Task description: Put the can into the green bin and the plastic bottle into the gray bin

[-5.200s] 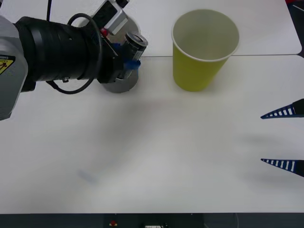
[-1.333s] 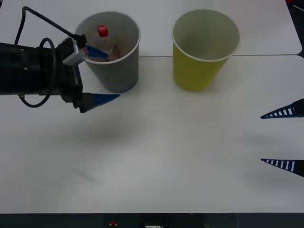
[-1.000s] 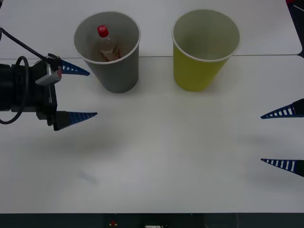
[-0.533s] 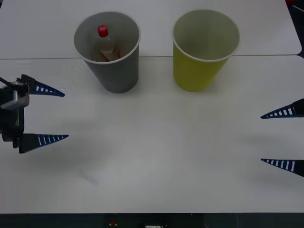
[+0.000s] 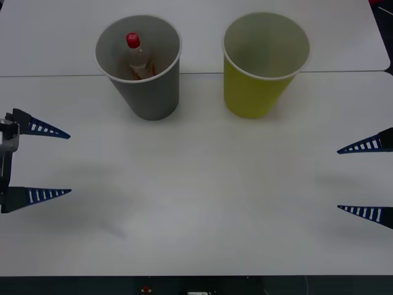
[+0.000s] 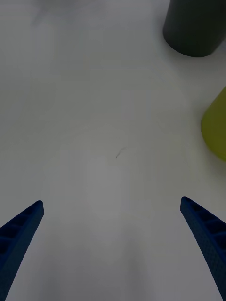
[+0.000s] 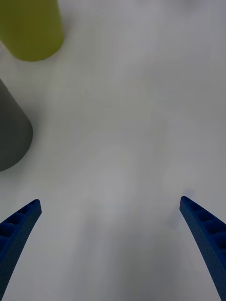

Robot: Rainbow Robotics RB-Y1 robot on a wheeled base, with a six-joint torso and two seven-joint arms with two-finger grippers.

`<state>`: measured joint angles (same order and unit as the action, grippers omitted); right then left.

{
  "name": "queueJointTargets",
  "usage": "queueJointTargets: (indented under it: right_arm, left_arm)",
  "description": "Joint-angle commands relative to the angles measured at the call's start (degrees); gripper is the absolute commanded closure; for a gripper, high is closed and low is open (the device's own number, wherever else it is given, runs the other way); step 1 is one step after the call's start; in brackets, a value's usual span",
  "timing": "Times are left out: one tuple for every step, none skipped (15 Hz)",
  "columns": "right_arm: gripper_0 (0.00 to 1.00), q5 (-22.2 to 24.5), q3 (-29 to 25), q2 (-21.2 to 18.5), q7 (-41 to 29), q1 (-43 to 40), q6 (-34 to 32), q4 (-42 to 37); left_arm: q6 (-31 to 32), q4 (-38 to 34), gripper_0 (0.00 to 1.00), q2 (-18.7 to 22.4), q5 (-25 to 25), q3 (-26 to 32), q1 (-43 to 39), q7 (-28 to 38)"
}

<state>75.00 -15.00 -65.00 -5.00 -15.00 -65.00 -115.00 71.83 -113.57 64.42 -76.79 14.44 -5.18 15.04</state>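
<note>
White table [image 5: 202, 203]; left hand [image 5: 52, 163] splayed (empty).

Right gripper [image 6: 113, 244] poised over a white table [image 6: 94, 117], both blue ribbed fingers [image 6: 19, 230] spread wide with nothing between them | gray bin [image 6: 195, 28] stands far across the table | green bin [image 6: 216, 127] beside it, nearer the gripper | a faint dark mark [image 6: 119, 154] on the tabletop between the fingers and the bins
</note>
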Motion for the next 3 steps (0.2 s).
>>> queueJointTargets:
  right_arm:
    - [0.00,0.00,0.00,0.00,0.00,0.00,0.00,0.00]
    - [0.00,0.00,0.00,0.00,0.00,0.00,0.00,0.00]
    - [0.00,0.00,0.00,0.00,0.00,0.00,0.00,0.00]
  left_arm:
    - [0.06,0.01,0.00,-0.08,-0.55,0.06,-0.35,-0.10]
    - [0.06,0.01,0.00,-0.08,-0.55,0.06,-0.35,-0.10]
    - [0.06,0.01,0.00,-0.08,-0.55,0.06,-0.35,-0.10]
